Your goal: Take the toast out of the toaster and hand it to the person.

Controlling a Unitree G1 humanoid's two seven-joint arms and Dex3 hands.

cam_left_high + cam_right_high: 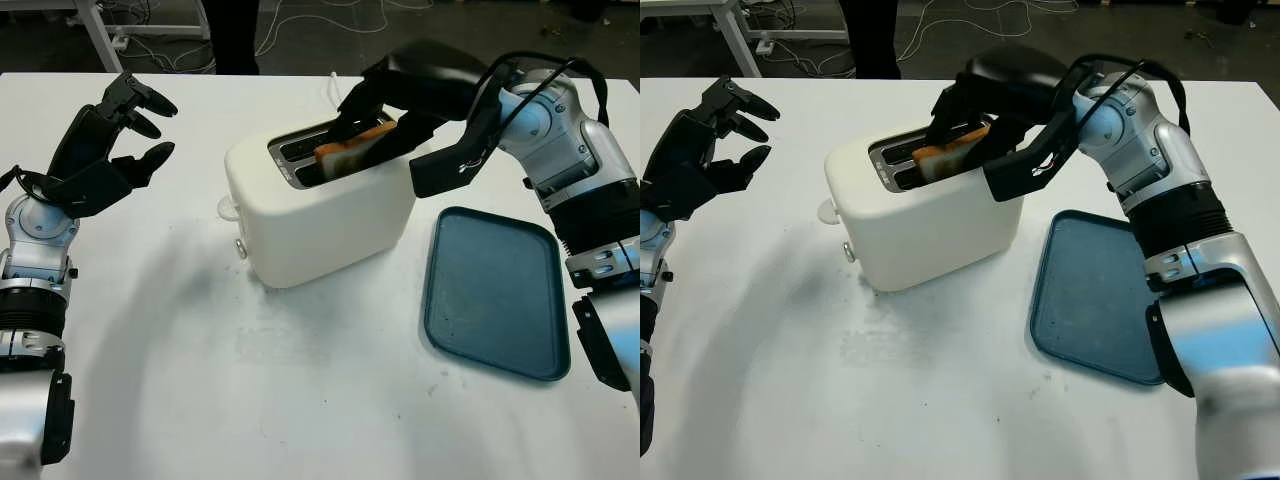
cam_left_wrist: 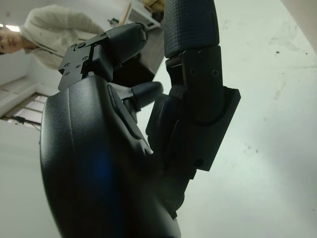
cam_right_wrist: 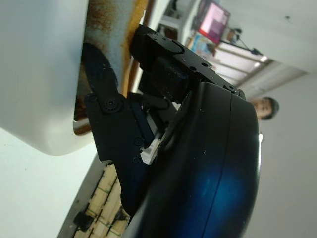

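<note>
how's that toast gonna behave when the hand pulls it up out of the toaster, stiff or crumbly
Probably stiff: the toast stands tilted in the slot of the toaster without sagging. It looks thin and browned, so likely light and prone to crack if squeezed. The right hand pinches its upper edge, so it may pivot or slip as it comes out.

Smooth matt cream plastic toaster (image 1: 320, 215), rough browned toast slice (image 1: 352, 146), matt dark teal plastic tray (image 1: 495, 290), glossy black plastic right hand shell (image 3: 208, 173)

no readable text, labels or numbers
</note>
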